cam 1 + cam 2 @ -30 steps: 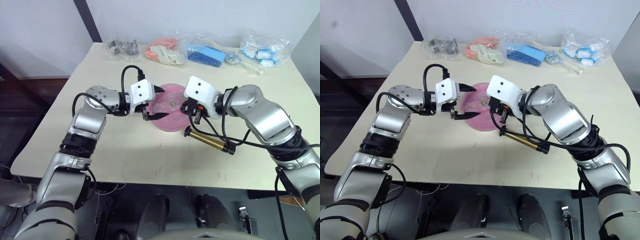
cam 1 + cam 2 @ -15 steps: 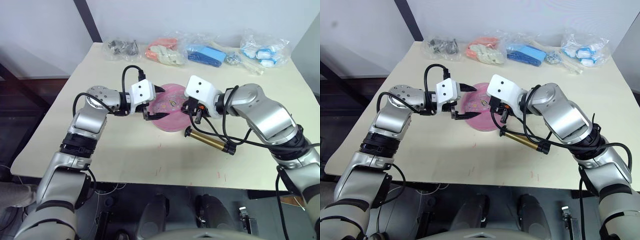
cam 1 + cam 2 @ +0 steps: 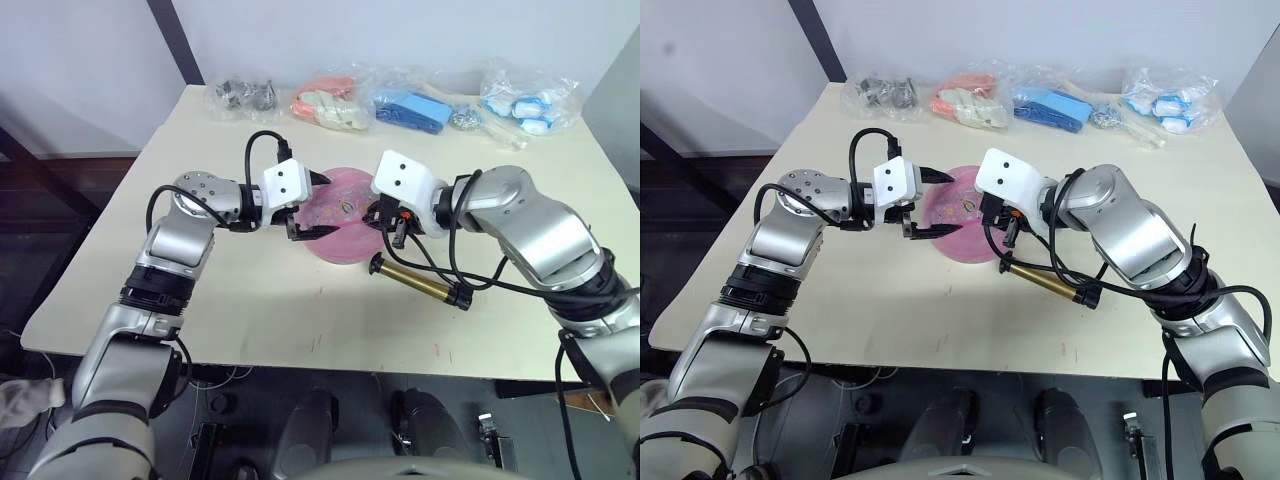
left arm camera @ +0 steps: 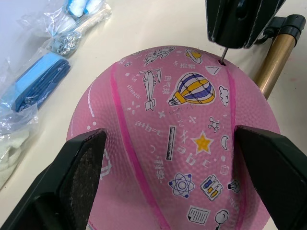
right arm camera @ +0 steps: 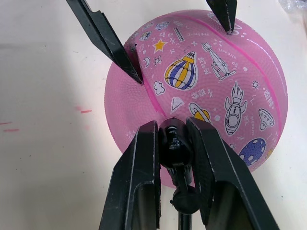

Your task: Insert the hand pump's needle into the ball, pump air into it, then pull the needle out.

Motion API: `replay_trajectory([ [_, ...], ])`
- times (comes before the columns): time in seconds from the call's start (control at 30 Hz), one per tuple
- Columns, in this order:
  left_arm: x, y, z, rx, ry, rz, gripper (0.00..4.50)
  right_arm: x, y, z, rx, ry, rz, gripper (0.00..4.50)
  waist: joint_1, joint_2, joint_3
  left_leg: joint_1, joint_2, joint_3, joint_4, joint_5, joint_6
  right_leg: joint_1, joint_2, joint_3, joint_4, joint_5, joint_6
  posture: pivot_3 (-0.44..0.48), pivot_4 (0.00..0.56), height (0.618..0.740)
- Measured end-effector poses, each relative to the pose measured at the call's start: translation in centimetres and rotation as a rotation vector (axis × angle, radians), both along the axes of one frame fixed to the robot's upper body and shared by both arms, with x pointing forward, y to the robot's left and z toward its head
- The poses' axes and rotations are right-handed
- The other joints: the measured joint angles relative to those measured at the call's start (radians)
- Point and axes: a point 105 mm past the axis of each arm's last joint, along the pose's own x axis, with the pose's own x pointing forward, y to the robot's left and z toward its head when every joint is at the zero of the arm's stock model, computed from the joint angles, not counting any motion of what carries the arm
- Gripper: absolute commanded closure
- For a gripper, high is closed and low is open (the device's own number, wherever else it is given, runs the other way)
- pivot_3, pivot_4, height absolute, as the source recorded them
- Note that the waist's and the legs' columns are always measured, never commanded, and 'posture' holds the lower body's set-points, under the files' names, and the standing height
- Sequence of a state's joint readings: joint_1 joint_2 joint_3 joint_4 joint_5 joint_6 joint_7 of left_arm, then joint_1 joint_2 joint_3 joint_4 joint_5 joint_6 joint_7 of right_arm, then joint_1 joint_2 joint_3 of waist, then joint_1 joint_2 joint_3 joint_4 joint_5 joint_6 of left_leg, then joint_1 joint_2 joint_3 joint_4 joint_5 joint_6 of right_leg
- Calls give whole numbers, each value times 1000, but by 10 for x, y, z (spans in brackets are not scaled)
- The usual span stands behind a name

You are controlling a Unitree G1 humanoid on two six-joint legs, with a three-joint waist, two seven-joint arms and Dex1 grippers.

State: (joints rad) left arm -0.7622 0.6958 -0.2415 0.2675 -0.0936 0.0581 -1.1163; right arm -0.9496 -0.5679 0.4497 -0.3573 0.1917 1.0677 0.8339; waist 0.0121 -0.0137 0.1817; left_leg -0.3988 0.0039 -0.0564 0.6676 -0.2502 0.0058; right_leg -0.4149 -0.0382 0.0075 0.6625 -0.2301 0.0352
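Note:
The pink ball (image 3: 342, 212) with small prints lies mid-table. My left gripper (image 3: 320, 207) straddles its left side, one finger (image 4: 84, 165) on each flank, their tips pressed against the rubber. My right gripper (image 5: 172, 125) is shut on the black fitting of the needle (image 4: 223, 51). The thin pin points into the valve hole on the ball's right side. The hand pump (image 3: 420, 283) lies flat on the table just right of and in front of the ball. Its gold barrel is slanted and its black hose (image 3: 478, 283) loops up to the fitting.
Several clear bags line the table's (image 3: 250, 310) far edge: dark metal parts (image 3: 245, 97), orange-and-white items (image 3: 325, 102), blue items (image 3: 410, 110) and blue-white items (image 3: 525, 105). The front half of the table is bare wood.

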Motion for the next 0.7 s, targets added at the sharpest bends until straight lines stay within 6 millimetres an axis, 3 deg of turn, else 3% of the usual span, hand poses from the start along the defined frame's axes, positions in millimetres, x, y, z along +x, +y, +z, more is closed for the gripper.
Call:
replay_trajectory([
  [0.1, 4, 10, -2, 12, 7, 44, 0, -11, 5, 28, 31, -86, 60, 4152, -13, 3, -4, 5, 1, 0, 0, 0, 0, 4, 1, 0, 0, 0, 1, 0, 150, 740],
  [0.13, 6, 13, -7, 26, 23, 66, 0, -15, 7, 37, 47, -120, 82, 4152, -28, 3, -7, 16, 3, 0, -1, 0, 0, 12, 3, 0, 0, -3, 3, 0, 150, 740],
  [0.2, 8, 21, -12, 41, 39, 102, 0, -18, 6, 36, 42, -111, 88, 4152, -46, 9, -15, 23, 5, -3, -1, 0, 0, 17, 3, 2, 1, -5, -1, 0, 150, 740],
  [0.4, 7, 20, -13, 38, 44, 96, 0, -16, -7, 31, 51, -78, 45, 4152, -47, 13, -20, 21, 3, -2, -2, 0, 0, 17, 4, 2, 0, -4, 0, 0, 150, 740],
  [0.7, 1, 26, -13, -40, 50, 109, 0, -10, -69, 10, 94, -13, -199, 4152, -52, 13, -21, 21, 4, -2, -3, 0, 0, 14, 3, 6, 0, -5, 0, 0, 150, 740],
])
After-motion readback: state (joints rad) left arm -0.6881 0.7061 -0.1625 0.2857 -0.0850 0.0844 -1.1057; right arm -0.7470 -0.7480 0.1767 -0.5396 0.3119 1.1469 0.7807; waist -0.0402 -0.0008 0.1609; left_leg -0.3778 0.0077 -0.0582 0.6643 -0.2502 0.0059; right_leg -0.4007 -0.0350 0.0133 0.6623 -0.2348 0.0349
